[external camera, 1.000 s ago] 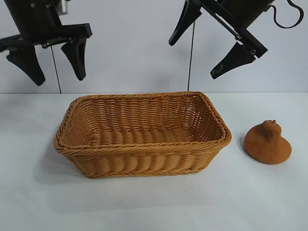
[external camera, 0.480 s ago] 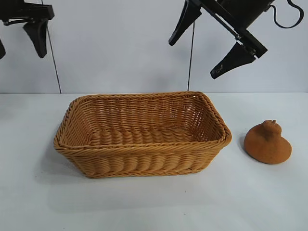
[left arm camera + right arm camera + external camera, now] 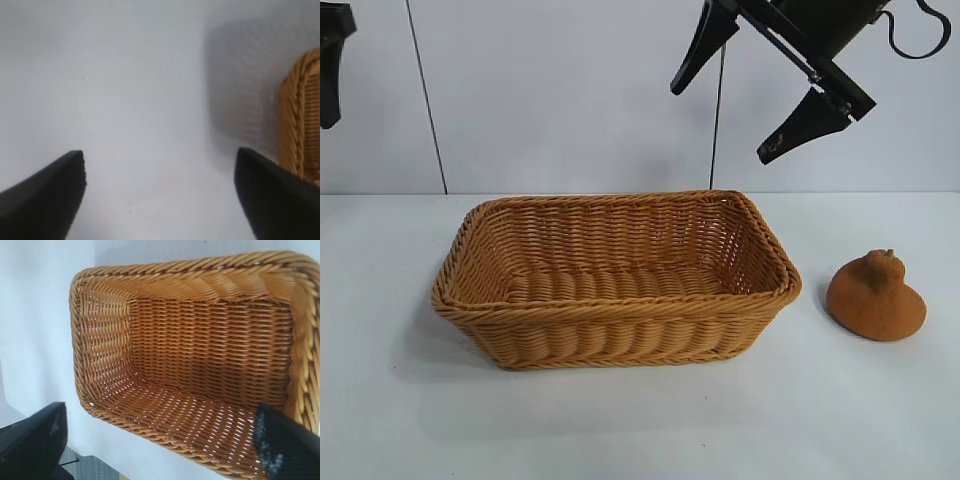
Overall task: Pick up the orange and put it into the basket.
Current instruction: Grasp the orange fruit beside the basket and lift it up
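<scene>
Orange [image 3: 876, 297] on table right of basket [image 3: 620, 335], both hands open, left hand [image 3: 159, 192] prob. empty.

Even, bright light. Soft shadow left of the basket [image 3: 620, 290] on the table [image 3: 620, 430]. Left wrist view blurred.

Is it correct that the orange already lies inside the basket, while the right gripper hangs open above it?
Not quite. The orange is not in the basket; it sits on the table beside the basket's right end, as the exterior view shows. The rest is right: the right gripper hangs open above the basket.
</scene>
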You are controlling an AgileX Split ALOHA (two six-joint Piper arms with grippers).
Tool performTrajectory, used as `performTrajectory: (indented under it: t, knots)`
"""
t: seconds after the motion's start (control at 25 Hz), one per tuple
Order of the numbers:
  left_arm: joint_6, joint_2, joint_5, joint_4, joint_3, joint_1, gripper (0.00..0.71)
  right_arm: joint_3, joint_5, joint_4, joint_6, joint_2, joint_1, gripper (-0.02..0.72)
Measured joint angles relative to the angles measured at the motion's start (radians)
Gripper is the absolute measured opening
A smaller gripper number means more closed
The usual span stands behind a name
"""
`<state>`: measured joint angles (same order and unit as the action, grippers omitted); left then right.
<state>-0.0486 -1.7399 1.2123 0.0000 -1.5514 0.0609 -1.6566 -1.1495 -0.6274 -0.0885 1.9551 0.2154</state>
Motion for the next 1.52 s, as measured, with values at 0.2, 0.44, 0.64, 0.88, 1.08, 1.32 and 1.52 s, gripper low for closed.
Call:
performTrajectory:
  t: [0.2, 0.44, 0.64, 0.88, 1.08, 1.32, 1.52]
  knots:
    - [0.001, 0.245, 0.001, 0.005, 0.23, 0.001, 0.582, 0.0, -0.007, 0.0, 0.0, 0.0, 0.0, 0.694]
    - [0.002, 0.559, 0.002, 0.007, 0.469, 0.001, 0.582, 0.0, -0.016, 0.0, 0.0, 0.0, 0.0, 0.694]
    - [0.002, 0.815, 0.003, 0.007, 0.672, 0.001, 0.582, 0.0, -0.017, 0.0, 0.0, 0.0, 0.0, 0.694]
    - [0.002, 1.116, -0.024, 0.0, 0.89, 0.001, 0.582, 0.0, -0.017, 0.0, 0.0, 0.0, 0.0, 0.694]
    - [0.002, 1.334, -0.114, 0.0, 1.023, 0.001, 0.582, 0.0, -0.017, 0.0, -0.016, 0.0, 0.0, 0.694]
    - [0.002, 1.484, -0.142, -0.009, 1.046, 0.001, 0.582, -0.031, -0.017, 0.061, -0.041, -0.021, 0.0, 0.694]
    - [0.002, 1.622, -0.147, -0.011, 1.047, 0.001, 0.582, -0.118, -0.037, 0.225, 0.009, -0.031, 0.0, 0.694]
